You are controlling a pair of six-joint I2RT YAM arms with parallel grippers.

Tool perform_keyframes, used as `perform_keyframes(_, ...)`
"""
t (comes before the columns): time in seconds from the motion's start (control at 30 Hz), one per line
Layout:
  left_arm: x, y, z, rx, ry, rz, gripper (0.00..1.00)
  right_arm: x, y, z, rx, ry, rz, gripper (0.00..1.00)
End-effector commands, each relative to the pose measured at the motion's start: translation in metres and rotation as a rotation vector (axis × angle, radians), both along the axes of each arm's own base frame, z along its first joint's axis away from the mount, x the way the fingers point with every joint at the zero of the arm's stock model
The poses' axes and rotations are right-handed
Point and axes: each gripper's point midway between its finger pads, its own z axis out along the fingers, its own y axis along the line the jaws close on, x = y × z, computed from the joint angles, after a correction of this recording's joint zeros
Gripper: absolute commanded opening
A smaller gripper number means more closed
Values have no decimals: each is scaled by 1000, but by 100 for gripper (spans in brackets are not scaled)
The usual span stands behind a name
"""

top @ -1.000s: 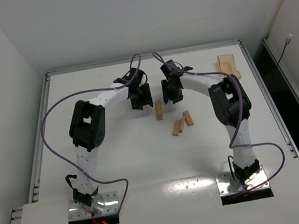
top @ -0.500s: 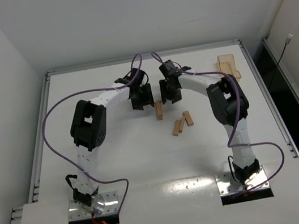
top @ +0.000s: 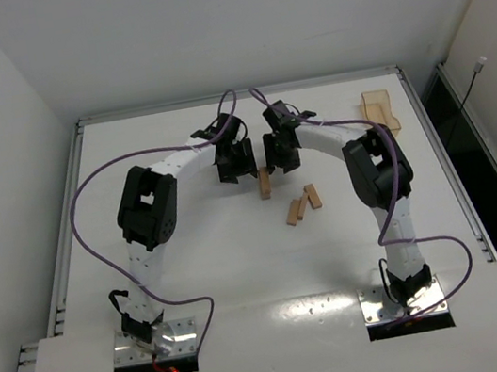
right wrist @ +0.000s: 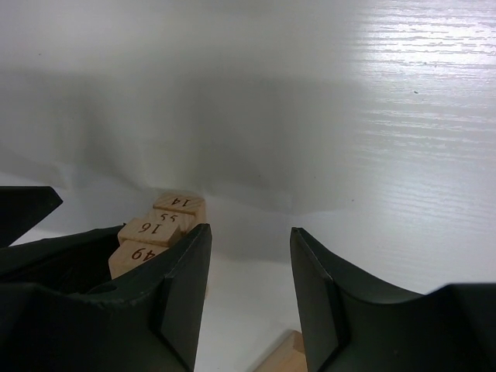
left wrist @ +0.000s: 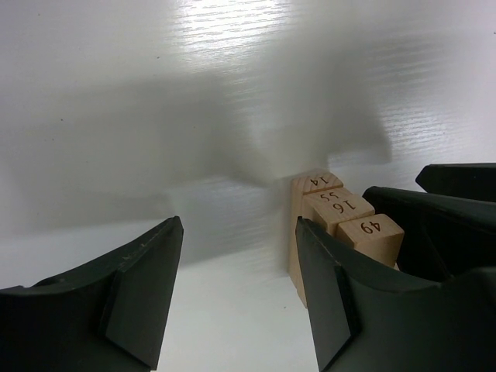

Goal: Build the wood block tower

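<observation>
Tan tray (top: 379, 110) at table's (top: 212, 254) far-right corner

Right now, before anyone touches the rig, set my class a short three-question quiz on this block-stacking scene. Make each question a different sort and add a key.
1. True or false: the left tool is shut on the wood block tower.
2. Which number shows on a block end in the tower? A) 49 B) 72 C) 30
3. Fill the gap: in the top view, the tan tray lies on the ___ arm's side.
Key: 1 false, the tool is open and the tower stands beside it, not inside it; 2 A; 3 right.
</observation>
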Motion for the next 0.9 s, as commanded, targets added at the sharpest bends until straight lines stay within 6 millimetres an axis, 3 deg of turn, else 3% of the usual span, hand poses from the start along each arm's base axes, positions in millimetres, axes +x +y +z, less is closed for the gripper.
perform_keyframes(0.0,8,-10,3,-16,-24,-2,57,14,13,16,42,-51,-5,42)
perform_keyframes(0.87,8,-10,3,-15,-24,-2,63,10,21,16,43,-51,14,47)
